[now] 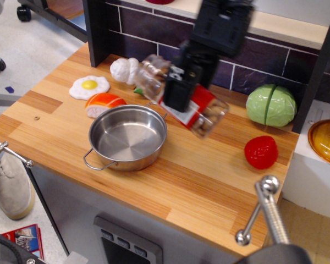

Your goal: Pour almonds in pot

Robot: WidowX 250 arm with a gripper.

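Observation:
My gripper is shut on the clear plastic jar with the red-and-white label and holds it in the air, tilted nearly flat. The jar's open mouth points left, above the far right rim of the pot. The almonds lie in the jar's lower right end, at its bottom. The pot, a shallow shiny steel pan with two wire loop handles, sits on the wooden counter and looks empty. The image is blurred around the arm.
A toy fried egg, an orange bread-like toy, a white garlic toy and a red pepper stand behind the pot. A green cabbage and red strawberry sit right. An amber lid lies far right. A metal clamp handle is in front.

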